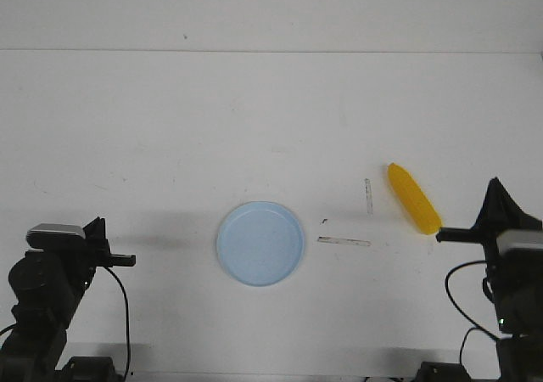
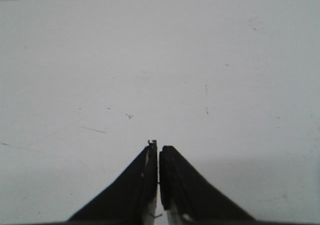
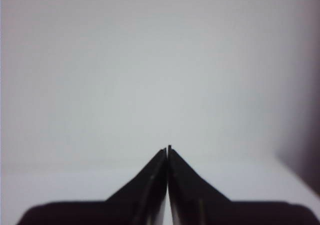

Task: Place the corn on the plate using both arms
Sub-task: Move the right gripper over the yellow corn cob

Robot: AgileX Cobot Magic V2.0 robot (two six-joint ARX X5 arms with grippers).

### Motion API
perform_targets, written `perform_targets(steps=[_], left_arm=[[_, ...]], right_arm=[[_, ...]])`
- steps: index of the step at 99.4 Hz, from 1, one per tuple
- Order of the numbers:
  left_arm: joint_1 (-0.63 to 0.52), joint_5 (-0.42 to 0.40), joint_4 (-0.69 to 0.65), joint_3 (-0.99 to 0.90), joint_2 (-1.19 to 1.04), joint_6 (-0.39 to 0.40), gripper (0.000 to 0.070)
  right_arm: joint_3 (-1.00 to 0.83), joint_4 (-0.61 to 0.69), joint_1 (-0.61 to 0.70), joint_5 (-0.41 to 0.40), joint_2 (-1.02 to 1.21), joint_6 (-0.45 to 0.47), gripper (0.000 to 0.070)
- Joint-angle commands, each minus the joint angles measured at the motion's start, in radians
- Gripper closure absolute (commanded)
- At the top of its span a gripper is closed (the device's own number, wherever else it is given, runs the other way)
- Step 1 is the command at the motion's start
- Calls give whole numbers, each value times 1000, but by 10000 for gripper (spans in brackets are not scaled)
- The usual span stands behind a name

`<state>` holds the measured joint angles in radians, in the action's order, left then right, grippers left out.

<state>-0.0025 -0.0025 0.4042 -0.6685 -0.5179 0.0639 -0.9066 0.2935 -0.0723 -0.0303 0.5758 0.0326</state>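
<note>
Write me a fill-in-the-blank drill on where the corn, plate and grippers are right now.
1. The corn lies on the table, nearer the ____ arm.
2. The plate holds ____.
3. The left gripper and the right gripper are both ____.
4. The corn's colour is ____.

Missing words: right; nothing; shut; yellow

corn: smooth yellow plastic | plate: smooth, pale blue, matt | table: matt white, lightly scuffed
</note>
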Motion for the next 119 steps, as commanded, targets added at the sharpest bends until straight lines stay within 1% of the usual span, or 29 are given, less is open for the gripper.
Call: perform_targets(steps=[1,8,15,25,28,31,34,44,46,49,52,56,69,75,83,99,119], left_arm=[[-14,-10,-13,-5,-4,-3,700],[-28,-30,-13,-5,-4,0,700],[-37,-36,-13,-5,-4,4,700],[-39,-36,-13,-5,-4,4,700],[-39,-36,-13,-5,-4,3,700],[-39,-36,-13,-5,-4,3,700],[-39,-36,-13,-5,-4,3,700],[-39,-36,-13,-5,-4,3,700],[-39,-36,-12,-5,-4,3,700],[-39,-36,-12,-5,-4,3,700],[-39,-36,-11,-5,-4,3,700],[-39,-36,-10,-5,-4,3,700],[-39,-36,-8,-5,-4,3,700],[-39,-36,-8,-5,-4,4,700],[-39,-36,-8,-5,-4,3,700],[-39,-36,-8,-5,-4,4,700],[-39,-36,-2,-5,-4,3,700]], right_arm=[[-134,114,0,-22,138,-40,691],[-246,230,0,-56,261,-80,685],[-333,321,0,-87,370,-136,684],[-405,390,0,-134,495,-201,678],[-414,399,0,-144,523,-224,663],[-419,405,0,-154,550,-246,616],[-420,410,-1,-155,574,-263,545],[-420,441,-1,-153,651,-317,235],[-420,448,-1,-153,666,-326,184],[-420,459,-1,-153,690,-337,125],[-420,474,-1,-152,712,-351,95],[-420,495,-2,-152,741,-377,85],[-419,564,-2,-143,840,-491,82],[-419,595,-2,-125,888,-546,81],[-419,618,-6,-117,947,-581,80],[-419,615,-18,-119,1044,-584,80],[-417,571,-34,-124,1137,-583,80]])
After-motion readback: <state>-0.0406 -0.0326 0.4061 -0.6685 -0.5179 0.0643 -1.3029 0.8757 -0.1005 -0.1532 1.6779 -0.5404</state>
